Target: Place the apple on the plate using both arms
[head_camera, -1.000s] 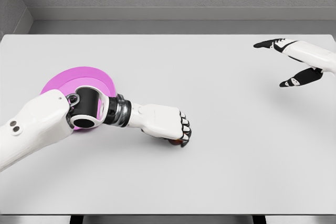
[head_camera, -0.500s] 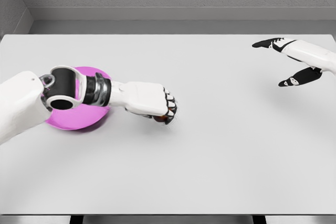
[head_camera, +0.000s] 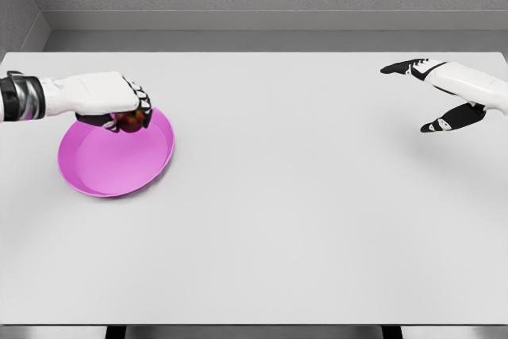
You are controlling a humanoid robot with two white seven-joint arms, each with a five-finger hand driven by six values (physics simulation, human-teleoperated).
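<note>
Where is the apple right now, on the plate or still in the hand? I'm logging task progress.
Still in the hand: the left hand is curled around the apple, over the plate's far rim. Contact with the plate cannot be told.

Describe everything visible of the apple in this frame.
The apple shows only in part: a small, dark red, glossy patch with a yellowish fleck, peeking from under the left hand, whose black-tipped fingers curl around it from above. Its stem and full shape are hidden. It sits over the far rim of the pink plate; whether it touches the plate or is held just above cannot be told.
</note>
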